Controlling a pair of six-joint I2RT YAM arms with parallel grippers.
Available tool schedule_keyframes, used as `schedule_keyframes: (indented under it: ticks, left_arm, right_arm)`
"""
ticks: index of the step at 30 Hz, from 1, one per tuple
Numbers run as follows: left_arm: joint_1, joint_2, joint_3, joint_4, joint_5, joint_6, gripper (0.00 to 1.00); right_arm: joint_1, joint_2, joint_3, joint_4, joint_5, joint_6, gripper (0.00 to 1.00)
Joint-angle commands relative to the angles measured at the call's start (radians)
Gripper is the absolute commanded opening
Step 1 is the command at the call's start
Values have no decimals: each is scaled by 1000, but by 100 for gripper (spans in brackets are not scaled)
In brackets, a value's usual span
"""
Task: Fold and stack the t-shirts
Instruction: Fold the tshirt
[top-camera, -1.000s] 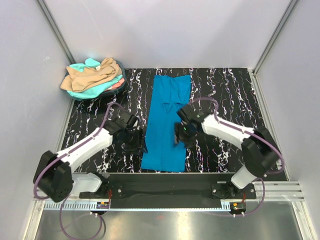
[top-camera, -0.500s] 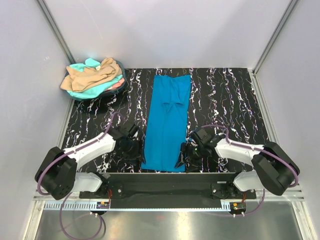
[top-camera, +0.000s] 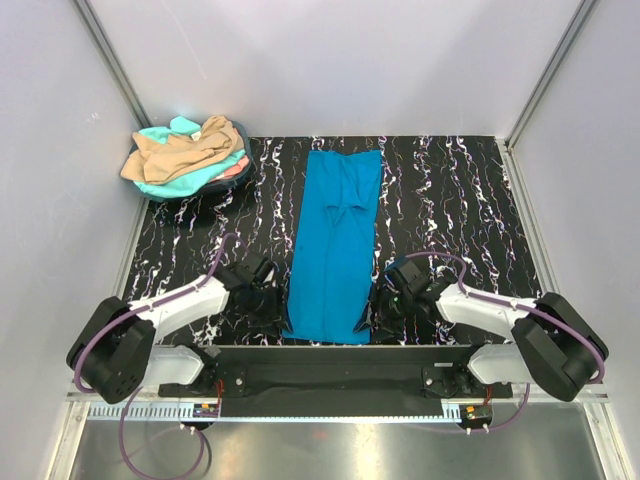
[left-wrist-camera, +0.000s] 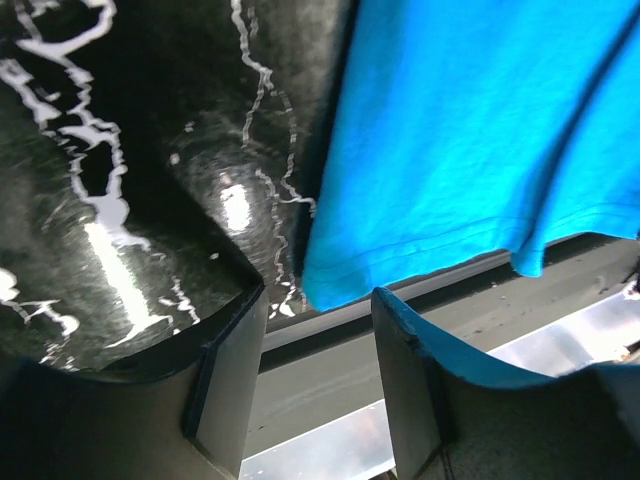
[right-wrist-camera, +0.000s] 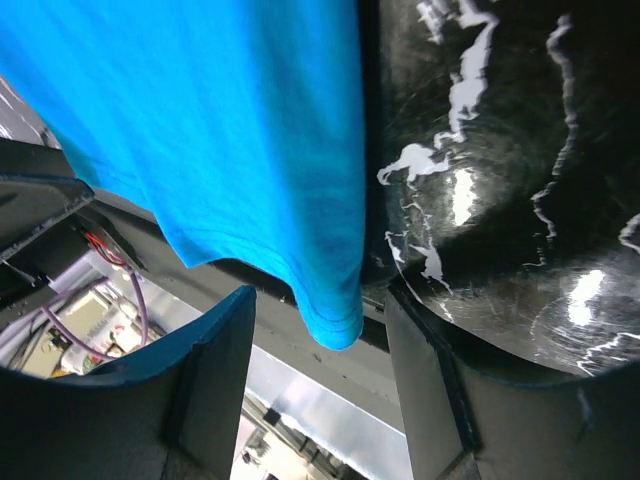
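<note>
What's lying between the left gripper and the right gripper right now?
The near end of the blue t-shirt lies between the left gripper and the right gripper, clearest in the top view.

Your left arm (top-camera: 175, 303) and right arm (top-camera: 485, 308) have white links and black joints; a purple cable (top-camera: 217, 250) loops along each; the dark fingers (left-wrist-camera: 228, 375) carry blue edges.

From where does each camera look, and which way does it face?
Top external: above and behind the robot, looking down on the table; left arm, right arm and the blue t-shirt show.
Left wrist: on the left arm, facing the shirt's near left corner past its fingers.
Right wrist: on the right arm, facing the near right corner past its fingers.
Shared: all see the shirt's near hem.
</note>
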Motion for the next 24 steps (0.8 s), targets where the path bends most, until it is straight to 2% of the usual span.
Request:
schedule_keyframes:
  ticks: [1,8,9,12,13,14,16,17,18,19,24]
  left_arm:
    - [-4,8,-19,67,-21,2,53]
    - [-4,6,-28,75,-27,0,53]
    - [-4,12,-36,82,-18,-4,52]
    - [-4,18,-62,107,-10,-16,39]
    - [-4,17,-68,111,-7,-18,34]
    - [-4,8,-83,113,-6,-27,27]
    - [-4,0,-98,122,-7,-32,19]
    - [-4,-5,-112,122,-7,-38,8]
    - [-4,-8,-118,124,-9,-39,1]
    - [-4,-9,-126,125,-9,-42,0]
    - [-27,-69,-183,156,26,-131,0]
  right_arm:
    - [-16,-9,-32,-25,117,1,62]
    - [-19,31,-58,29,63,12,57]
    - [-19,31,-61,33,60,15,52]
    - [-19,28,-73,44,49,23,44]
    - [-19,26,-75,49,44,23,28]
    - [-19,22,-79,49,43,24,21]
    - [-20,19,-89,53,41,31,7]
    - [-19,16,-98,58,40,37,3]
    - [-19,15,-102,58,40,40,0]
    - [-19,14,-110,55,43,41,0]
    - [-17,-17,-121,7,37,38,0]
